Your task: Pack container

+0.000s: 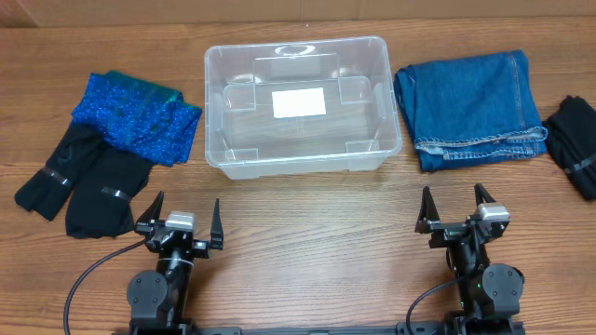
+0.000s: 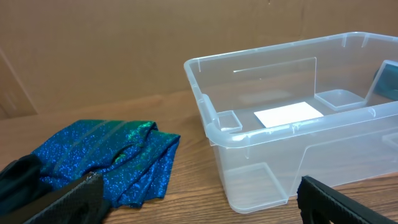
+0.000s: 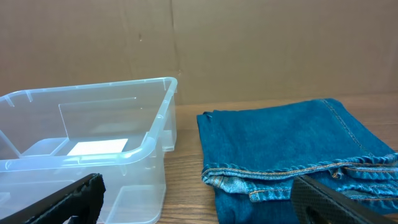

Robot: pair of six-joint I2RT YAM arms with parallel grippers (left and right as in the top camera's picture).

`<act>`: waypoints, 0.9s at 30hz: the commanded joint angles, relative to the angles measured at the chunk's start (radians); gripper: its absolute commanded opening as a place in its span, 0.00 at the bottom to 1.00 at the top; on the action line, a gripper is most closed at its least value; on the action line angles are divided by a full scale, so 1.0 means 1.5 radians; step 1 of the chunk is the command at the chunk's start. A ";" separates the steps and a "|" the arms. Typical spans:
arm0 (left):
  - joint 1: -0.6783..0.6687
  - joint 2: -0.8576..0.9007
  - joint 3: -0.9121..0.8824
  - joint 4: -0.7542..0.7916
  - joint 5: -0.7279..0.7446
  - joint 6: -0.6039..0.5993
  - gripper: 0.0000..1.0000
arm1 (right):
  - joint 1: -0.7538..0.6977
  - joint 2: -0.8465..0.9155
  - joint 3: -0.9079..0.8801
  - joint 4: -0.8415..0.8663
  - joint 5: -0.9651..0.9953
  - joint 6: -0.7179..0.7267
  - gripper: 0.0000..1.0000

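The clear plastic container stands at the table's middle back, with only a white label on its base; it also shows in the left wrist view and the right wrist view. A sparkly blue cloth lies to its left, also in the left wrist view. Folded blue jeans lie to its right, also in the right wrist view. My left gripper and right gripper are open and hold nothing, near the front edge, apart from everything.
Black garments lie at the far left, partly under the blue cloth. Another black garment lies at the far right edge. A brown cardboard wall stands behind the table.
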 commanded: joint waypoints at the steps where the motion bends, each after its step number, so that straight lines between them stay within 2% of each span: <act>1: 0.005 -0.007 -0.002 -0.002 -0.005 0.013 1.00 | -0.002 -0.004 -0.007 0.004 0.001 -0.002 1.00; 18: 0.005 -0.007 -0.002 -0.002 -0.005 0.013 1.00 | -0.002 -0.004 -0.007 0.004 0.001 -0.002 1.00; 21: 0.006 -0.007 -0.002 0.004 -0.055 0.026 1.00 | -0.002 -0.004 -0.007 0.004 0.001 -0.002 1.00; 24: 0.006 -0.007 -0.002 0.014 -0.021 0.025 1.00 | -0.002 -0.004 -0.007 0.004 0.001 -0.002 1.00; 25: 0.006 -0.007 -0.002 0.021 0.002 0.013 1.00 | -0.002 -0.004 -0.007 0.004 0.001 -0.002 1.00; 27: 0.007 -0.007 0.003 0.038 0.046 -0.061 1.00 | -0.002 -0.004 -0.007 0.004 0.001 -0.002 1.00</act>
